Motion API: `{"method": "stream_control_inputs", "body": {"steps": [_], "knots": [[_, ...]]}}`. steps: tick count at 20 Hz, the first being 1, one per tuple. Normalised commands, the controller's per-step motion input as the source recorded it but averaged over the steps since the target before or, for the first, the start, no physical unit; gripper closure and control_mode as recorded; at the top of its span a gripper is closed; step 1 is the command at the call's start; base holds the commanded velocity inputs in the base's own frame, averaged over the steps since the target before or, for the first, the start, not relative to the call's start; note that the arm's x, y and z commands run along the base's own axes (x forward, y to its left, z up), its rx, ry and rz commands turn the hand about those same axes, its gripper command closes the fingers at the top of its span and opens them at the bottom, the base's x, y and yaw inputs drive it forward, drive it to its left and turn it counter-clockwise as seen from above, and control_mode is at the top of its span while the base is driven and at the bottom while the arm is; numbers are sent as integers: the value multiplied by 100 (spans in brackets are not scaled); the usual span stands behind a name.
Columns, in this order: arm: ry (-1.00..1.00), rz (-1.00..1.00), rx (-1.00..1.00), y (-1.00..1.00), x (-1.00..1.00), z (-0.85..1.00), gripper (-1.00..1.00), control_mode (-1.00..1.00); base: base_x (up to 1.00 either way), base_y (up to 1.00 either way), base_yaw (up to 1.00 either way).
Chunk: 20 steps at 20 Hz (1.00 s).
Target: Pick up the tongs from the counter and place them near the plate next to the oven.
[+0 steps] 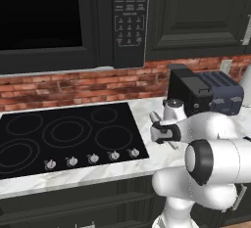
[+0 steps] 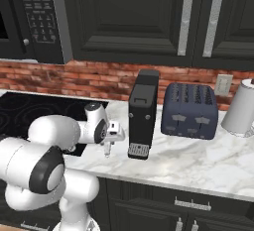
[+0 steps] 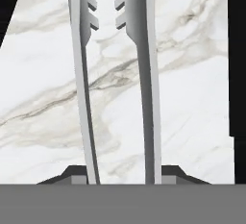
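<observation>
Gripping slim silver toothed tongs (image 3: 144,74), hand (image 3: 123,175), veined marble counter (image 3: 192,112)

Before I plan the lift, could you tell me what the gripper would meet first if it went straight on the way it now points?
The gripper, shut on the tongs, points down at the counter. Going straight on, it would probably meet that marble first; how far off is unclear.

- Even, soft rendered light; no single source is evident.
- The counter (image 2: 198,160) reads bright, the upper cabinets (image 2: 129,17) very dark.
- The hand view is sharp; both base views look slightly soft and low-resolution.
</observation>
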Motion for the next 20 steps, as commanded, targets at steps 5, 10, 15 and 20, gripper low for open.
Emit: {"method": "stream_control_inputs", "body": {"steps": [5,10,15,20], "knots": [[-18,0,0,0,-50,54,100,-100,0,0,0],[-7,0,0,0,-18,72,100,-100,0,0,0],[0,0,0,0,-5,64,100,-100,0,0,0],[0,0,0,3,-15,48,100,-100,0,0,0]]}}
